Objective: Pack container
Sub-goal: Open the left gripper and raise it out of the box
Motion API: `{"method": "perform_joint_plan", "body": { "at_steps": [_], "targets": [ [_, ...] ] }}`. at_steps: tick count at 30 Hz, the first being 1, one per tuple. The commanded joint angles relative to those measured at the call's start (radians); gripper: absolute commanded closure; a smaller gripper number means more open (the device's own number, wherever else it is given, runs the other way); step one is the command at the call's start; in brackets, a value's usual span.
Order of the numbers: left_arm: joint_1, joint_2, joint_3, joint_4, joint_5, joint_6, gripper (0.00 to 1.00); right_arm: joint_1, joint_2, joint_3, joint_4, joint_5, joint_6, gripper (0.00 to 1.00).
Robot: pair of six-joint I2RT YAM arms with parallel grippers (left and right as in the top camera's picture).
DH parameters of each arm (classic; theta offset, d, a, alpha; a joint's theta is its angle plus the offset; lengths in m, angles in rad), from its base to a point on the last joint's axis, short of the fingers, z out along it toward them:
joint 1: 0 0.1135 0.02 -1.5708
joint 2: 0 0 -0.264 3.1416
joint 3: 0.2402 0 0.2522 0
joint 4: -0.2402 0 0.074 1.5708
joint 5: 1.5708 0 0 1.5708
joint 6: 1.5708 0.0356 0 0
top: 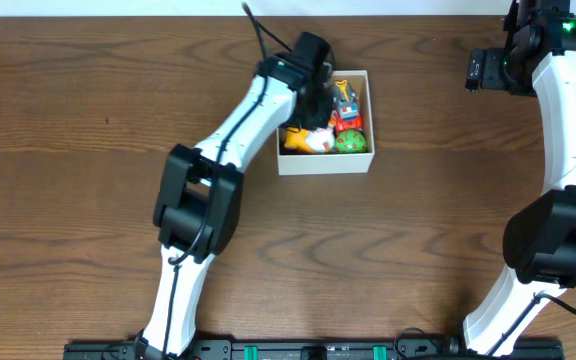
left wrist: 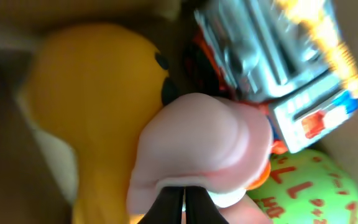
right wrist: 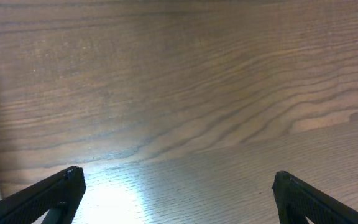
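The container [top: 328,164] is a small white box at the back middle of the table. In it lie a yellow toy [top: 306,142], a green ball [top: 350,142] and a red and orange toy vehicle [top: 345,104]. My left gripper [top: 314,98] reaches down into the box. In the left wrist view its fingers [left wrist: 184,190] are shut on the thin edge of a pink toy [left wrist: 197,137], which rests against the yellow toy [left wrist: 98,99], the green ball [left wrist: 309,186] and the vehicle [left wrist: 278,62]. My right gripper [top: 483,70] is open and empty over bare table [right wrist: 179,186].
The wooden table [top: 88,120] spreads around the box. The right arm stands along the right edge, its gripper at the back right corner. The left arm stretches from the front edge to the box.
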Motion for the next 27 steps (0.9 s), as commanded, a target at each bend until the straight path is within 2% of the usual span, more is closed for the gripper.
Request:
{"method": "perform_joint_plan", "body": {
  "at_steps": [1, 6, 9, 12, 14, 16, 18, 19, 23, 27],
  "targets": [
    [0.035, -0.082, 0.033, 0.006, -0.064, 0.009, 0.94, -0.005, -0.005, 0.017, -0.001, 0.006, 0.017, 0.01],
    [0.037, -0.182, 0.033, 0.066, -0.064, 0.009, 0.93, -0.005, -0.005, 0.017, -0.001, 0.006, 0.017, 0.01],
    [0.037, -0.219, 0.033, 0.069, -0.064, 0.009, 0.83, -0.005, -0.005, 0.017, -0.001, 0.006, 0.017, 0.01],
    [0.037, -0.242, 0.033, 0.061, -0.066, 0.010, 0.69, -0.005, -0.005, 0.017, -0.001, 0.006, 0.017, 0.01],
    [0.039, -0.247, 0.033, 0.047, -0.110, 0.009, 0.53, -0.005, -0.005, 0.017, -0.001, 0.006, 0.017, 0.01],
    [0.042, -0.248, 0.033, 0.015, -0.198, 0.009, 0.45, -0.005, -0.005, 0.017, -0.001, 0.006, 0.017, 0.01],
    [0.051, -0.248, 0.033, -0.023, -0.313, -0.010, 0.27, -0.005, -0.005, 0.017, -0.001, 0.006, 0.017, 0.01],
    [0.056, -0.248, 0.033, -0.037, -0.361, -0.026, 0.21, -0.005, -0.005, 0.017, -0.001, 0.006, 0.017, 0.01],
    [0.105, -0.248, 0.033, -0.075, -0.508, -0.111, 0.17, -0.005, -0.005, 0.017, -0.001, 0.006, 0.017, 0.01],
    [0.191, -0.248, 0.032, -0.089, -0.529, -0.233, 0.13, -0.005, -0.005, 0.017, -0.001, 0.006, 0.017, 0.01]
  ]
}}
